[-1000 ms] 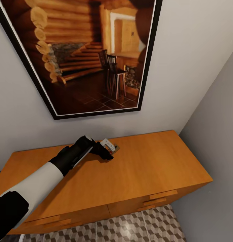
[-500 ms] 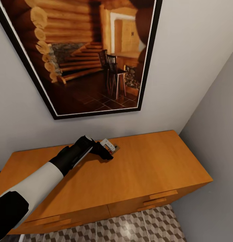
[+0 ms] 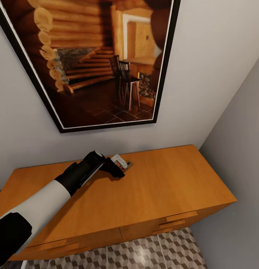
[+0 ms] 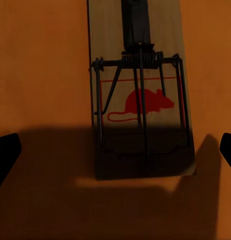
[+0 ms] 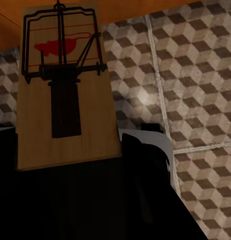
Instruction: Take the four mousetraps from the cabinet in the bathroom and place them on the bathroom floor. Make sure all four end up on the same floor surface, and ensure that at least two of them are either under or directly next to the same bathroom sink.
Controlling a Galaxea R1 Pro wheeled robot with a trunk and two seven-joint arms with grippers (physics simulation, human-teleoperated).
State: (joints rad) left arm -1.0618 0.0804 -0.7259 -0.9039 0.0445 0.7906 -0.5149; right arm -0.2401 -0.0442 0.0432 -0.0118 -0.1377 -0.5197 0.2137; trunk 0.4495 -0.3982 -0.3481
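The mousetrap [image 4: 140, 100] lies flat on the top of the cabinet [image 3: 163, 186], near the back wall. My left fingers [image 4: 5, 152] are apart, one on each side of it, and they are not touching it yet.

It is a small flat board of pale wood. It has dark wire bars, a spring across the middle and a red mouse drawn on it.

I think it is very light and stiff, so it will not bend. The wood looks smooth, so it could slide away on the cabinet top if I push only one side. The wire looks thin and may snap shut, so I would keep off it. The best place to hold is the two long edges of the board, with a soft squeeze.

A second mousetrap [image 5: 65, 100] hangs close by my right wrist, above the bathroom floor [image 5: 195, 75]. I think I am holding it, but my right fingers are lost in the dark, so I cannot tell how they stand.
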